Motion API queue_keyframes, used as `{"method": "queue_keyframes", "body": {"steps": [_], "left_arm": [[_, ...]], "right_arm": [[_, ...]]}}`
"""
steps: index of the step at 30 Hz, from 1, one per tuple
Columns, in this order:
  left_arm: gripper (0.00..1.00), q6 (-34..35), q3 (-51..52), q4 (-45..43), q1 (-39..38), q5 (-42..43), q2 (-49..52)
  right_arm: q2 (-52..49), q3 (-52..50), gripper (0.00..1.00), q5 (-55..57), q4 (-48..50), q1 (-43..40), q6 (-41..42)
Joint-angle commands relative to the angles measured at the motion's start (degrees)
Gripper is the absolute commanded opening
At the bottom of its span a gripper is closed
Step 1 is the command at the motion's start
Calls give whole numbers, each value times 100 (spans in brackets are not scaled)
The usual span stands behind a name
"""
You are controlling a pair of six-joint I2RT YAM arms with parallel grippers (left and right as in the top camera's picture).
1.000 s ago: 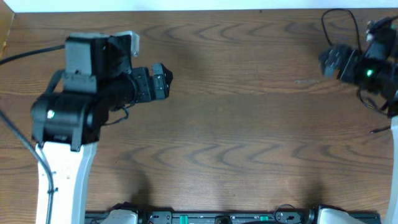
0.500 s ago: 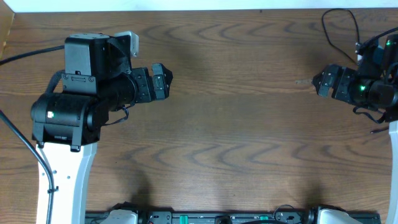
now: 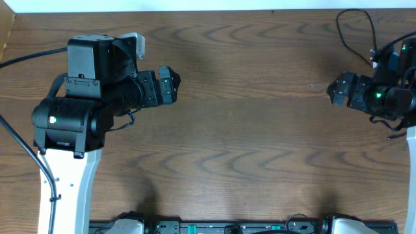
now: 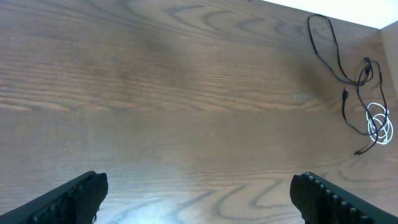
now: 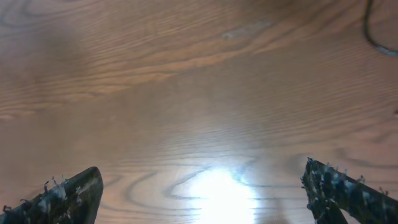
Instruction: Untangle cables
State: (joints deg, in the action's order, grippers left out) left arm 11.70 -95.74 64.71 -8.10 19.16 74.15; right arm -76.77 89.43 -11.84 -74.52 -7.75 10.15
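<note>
Steering the empty, spread right gripper onto the thin black cord beside the coiled white cord seems best; the left gripper hangs equally spread.

You are looking at a dark brown wooden bench with wavy lines in the wood all over its top. Along its far edge you can see a thin white strip; you cannot tell if it is a wall or the floor. At the far left corner a bit of lighter wood pokes in. Light from above makes a bright shiny spot on the bench top in the right wrist view.
</note>
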Motion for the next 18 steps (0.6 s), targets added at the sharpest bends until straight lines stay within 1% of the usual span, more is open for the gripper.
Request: {"method": "queue_keyframes", "body": {"steps": [1,3,7,8,10,11,18], "left_arm": [[99,-74,-59,20,2,-55,13],[99,-74,-59,20,2,-55,13],[99,-74,-59,20,2,-55,13],[99,-74,-59,20,2,-55,13],[98,-74,-59,20,2,-55,13],[99,-74,-59,20,2,-55,13],[99,-74,-59,20,2,-55,13]], "right_arm": [[389,-138,99,745,15,83,-151],[669,-337,99,879,197,105,-162],[1515,-1189,99,824,1084,111,-483],[1923,-1650,99,828,1484,114,-525],[2433,-2251,99,826,1993,118,-601],[3010,-2933,99,822,2568,133,-599],[4688,-4843,99,756,4186,402,-605]]}}
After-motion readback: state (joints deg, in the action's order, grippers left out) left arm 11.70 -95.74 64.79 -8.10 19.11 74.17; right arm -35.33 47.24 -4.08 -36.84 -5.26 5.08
